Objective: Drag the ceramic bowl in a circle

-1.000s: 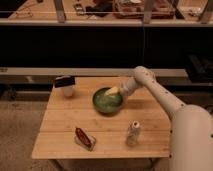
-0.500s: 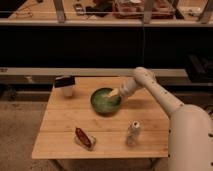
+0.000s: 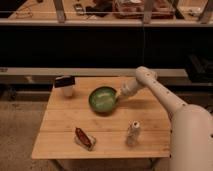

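Note:
The ceramic bowl (image 3: 102,99) is round, shallow and glossy green with a darker rim. It sits on the wooden table (image 3: 60,120) a little behind the middle. My gripper (image 3: 119,94) is at the bowl's right rim, at the end of the white arm that reaches in from the right. It touches or overlaps the rim there. The inside of the bowl looks empty.
A small white cup with a dark top (image 3: 65,86) stands at the table's back left. A red snack packet (image 3: 84,138) lies at the front left of centre. A small white bottle (image 3: 133,132) stands at the front right. A dark counter runs behind the table.
The bowl has shifted slightly to the left, and the gripper has moved from over its inside to its right rim. The other objects have not moved.

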{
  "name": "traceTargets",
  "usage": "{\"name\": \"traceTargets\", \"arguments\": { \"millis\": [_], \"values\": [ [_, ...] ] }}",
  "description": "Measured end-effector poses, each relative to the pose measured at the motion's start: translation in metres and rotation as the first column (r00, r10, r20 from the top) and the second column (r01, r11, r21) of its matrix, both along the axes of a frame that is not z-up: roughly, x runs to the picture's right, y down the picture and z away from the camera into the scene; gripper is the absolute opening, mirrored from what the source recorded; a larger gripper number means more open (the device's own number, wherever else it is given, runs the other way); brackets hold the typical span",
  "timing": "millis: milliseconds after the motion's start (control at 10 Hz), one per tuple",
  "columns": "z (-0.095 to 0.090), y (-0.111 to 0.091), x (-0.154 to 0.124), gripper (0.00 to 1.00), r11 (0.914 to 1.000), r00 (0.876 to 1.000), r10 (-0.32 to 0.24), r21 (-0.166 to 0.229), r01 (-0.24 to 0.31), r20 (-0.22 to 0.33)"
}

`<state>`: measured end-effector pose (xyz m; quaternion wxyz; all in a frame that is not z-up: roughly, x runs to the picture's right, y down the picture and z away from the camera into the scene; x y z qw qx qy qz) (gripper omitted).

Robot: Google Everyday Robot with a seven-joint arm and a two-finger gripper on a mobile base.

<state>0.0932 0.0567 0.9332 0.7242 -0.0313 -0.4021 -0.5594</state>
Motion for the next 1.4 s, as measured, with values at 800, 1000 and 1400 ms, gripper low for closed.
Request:
{"name": "traceTargets", "arguments": {
  "millis": [800,1000,1400],
  "values": [
    [-0.025,-0.028,0.058,0.00,0.9976,0.990,-0.050,0.041,0.056,-0.131],
    [-0.032,-0.010,0.086,0.00,0.9976,0.983,-0.068,-0.003,0.069,-0.168],
    [-0.058,0.043,0.139,0.00,0.9890,0.972,-0.112,-0.118,0.089,-0.208]
  ]
}}
